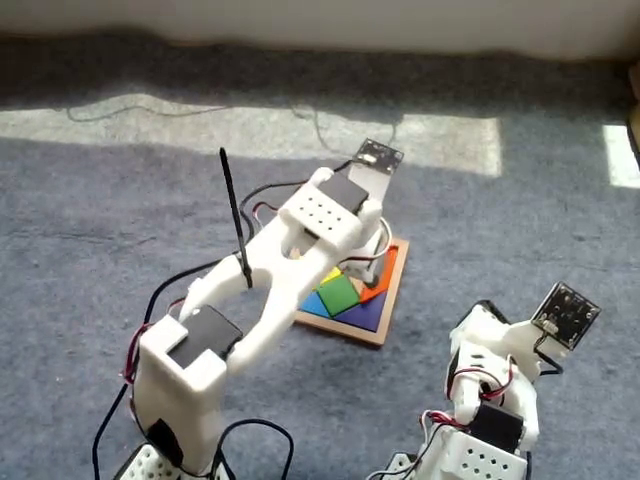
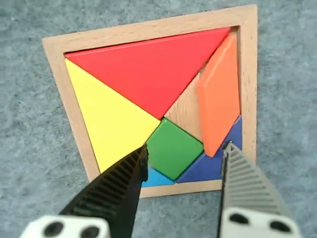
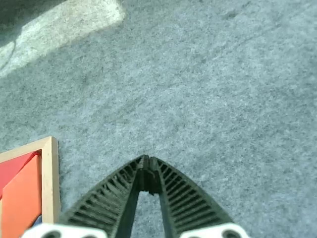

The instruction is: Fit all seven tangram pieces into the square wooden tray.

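While the left claw (image 2: 185,148) hangs spread above the wooden tray (image 2: 148,29), tips flanking the green square (image 2: 171,148), the right claw (image 3: 148,163) sits pressed together over carpet (image 3: 223,74), the tray's edge just beside it

The left arm (image 1: 262,300) stretches out, left gripper (image 2: 186,148) pointing down with fingers (image 2: 119,183) spread; the right arm (image 1: 490,385) is folded, right gripper (image 3: 148,161) closed.
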Controlling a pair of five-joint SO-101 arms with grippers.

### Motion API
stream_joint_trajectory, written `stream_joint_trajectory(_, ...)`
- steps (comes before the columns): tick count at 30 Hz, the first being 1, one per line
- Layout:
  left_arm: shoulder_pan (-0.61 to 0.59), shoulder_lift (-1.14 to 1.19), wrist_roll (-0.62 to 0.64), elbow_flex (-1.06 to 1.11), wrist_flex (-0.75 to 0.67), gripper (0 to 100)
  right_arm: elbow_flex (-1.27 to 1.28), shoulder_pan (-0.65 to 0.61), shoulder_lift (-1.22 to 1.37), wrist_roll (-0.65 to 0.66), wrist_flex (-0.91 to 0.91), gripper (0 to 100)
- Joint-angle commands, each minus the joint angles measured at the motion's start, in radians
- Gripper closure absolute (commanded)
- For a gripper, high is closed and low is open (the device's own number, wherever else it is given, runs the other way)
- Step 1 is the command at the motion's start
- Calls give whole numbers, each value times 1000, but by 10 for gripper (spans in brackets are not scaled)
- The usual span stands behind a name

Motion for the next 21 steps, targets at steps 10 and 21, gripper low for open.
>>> stream_joint_trajectory(10,-36,-114,2,122,-91,748,114,-10,-16,12,1,993)
stream_joint_trajectory(21,-19,-104,3,165,-219,747,114,-10,-16,12,1,993)
